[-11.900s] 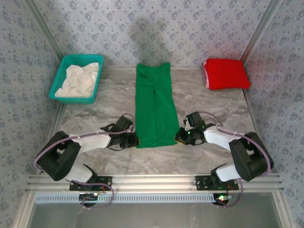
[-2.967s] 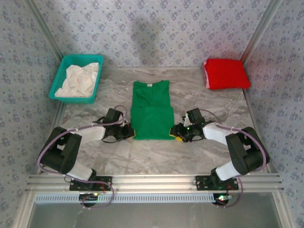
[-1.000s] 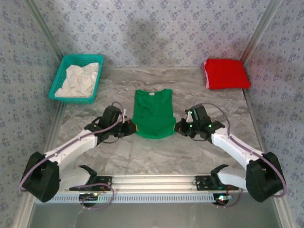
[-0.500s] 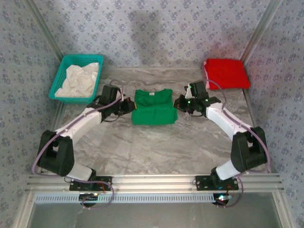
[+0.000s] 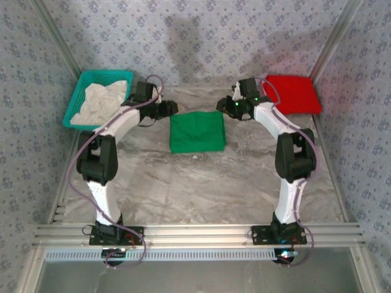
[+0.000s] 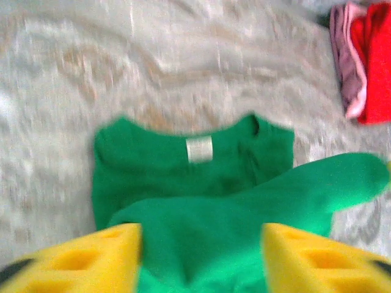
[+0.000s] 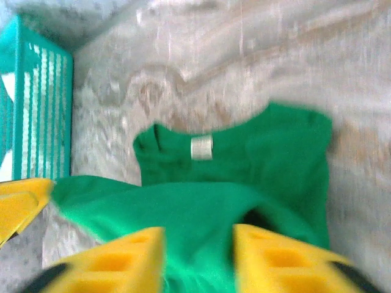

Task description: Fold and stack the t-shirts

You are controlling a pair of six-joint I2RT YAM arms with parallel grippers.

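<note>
The green t-shirt [image 5: 197, 132] lies on the table's far middle as a squarish fold. My left gripper [image 5: 170, 108] is at its far left corner and my right gripper [image 5: 223, 107] at its far right corner. In the left wrist view a raised green layer [image 6: 201, 226] runs between the yellow fingers [image 6: 85, 259] of the left gripper [image 6: 201, 256], above the collar and its label. The right wrist view has the same layer [image 7: 195, 213] in my right gripper [image 7: 198, 262]. Both grippers look partly open. The red t-shirt [image 5: 292, 94] sits folded at the far right corner.
A teal mesh basket [image 5: 74, 102] holding white cloth [image 5: 104, 101] stands at the far left, close to the left arm; its wall [image 7: 36, 104] appears in the right wrist view. A pink edge [image 6: 345, 61] lies beside the red fold. Patterned walls close in behind.
Both grippers have carried the green shirt's near hem away from the bases to the far edge, folding the shirt shorter. The arms are now stretched far out.
</note>
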